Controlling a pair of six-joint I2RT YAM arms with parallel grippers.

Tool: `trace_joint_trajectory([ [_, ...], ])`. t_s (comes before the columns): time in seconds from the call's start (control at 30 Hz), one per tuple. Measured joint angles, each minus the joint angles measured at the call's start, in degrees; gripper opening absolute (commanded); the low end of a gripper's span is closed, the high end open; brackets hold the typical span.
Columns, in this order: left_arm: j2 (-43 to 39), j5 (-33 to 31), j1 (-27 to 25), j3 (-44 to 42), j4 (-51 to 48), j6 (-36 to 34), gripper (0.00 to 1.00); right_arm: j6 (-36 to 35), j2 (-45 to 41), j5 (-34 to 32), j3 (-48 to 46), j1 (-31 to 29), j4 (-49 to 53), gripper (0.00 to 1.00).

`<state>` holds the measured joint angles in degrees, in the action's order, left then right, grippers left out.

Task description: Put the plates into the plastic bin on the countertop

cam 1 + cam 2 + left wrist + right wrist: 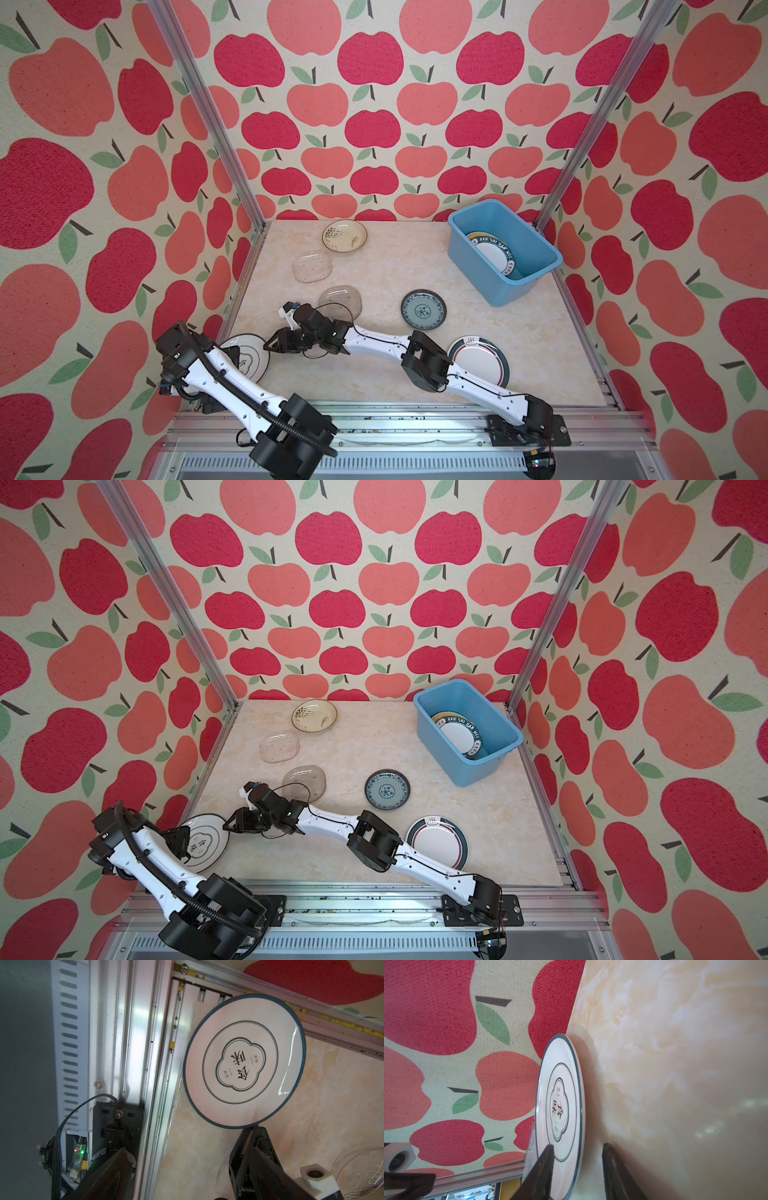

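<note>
One light blue bin (510,292) stood on one worktop (415,266). Outside the bin lay six plates: one cream plate with a plant drawing (345,236), two clear glass plates (312,267) (340,298), one blue-patterned plate (423,310) and two white dark-rimmed plates (254,353) (478,360). Inside the bin, one white lettered-rim plate (492,254) covered a yellow rim (471,237); the number stacked beneath could not be told. Two arms were present: the left arm (232,384) and the right arm (376,345).
</note>
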<state>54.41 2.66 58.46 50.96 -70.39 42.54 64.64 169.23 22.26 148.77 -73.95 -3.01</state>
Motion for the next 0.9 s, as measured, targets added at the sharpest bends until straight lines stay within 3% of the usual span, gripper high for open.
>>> trace_joint_trajectory([
  [0.47,-0.79,1.25,0.00,-0.04,0.28,0.00,0.94,0.44,0.15,-1.88,-0.31,-0.42,-1.14,0.18],
  [0.9,-0.63,0.92,0.00,-2.19,1.92,1.55,0.94,0.48,0.20,-2.19,-1.03,-0.50,-3.45,0.12],
])
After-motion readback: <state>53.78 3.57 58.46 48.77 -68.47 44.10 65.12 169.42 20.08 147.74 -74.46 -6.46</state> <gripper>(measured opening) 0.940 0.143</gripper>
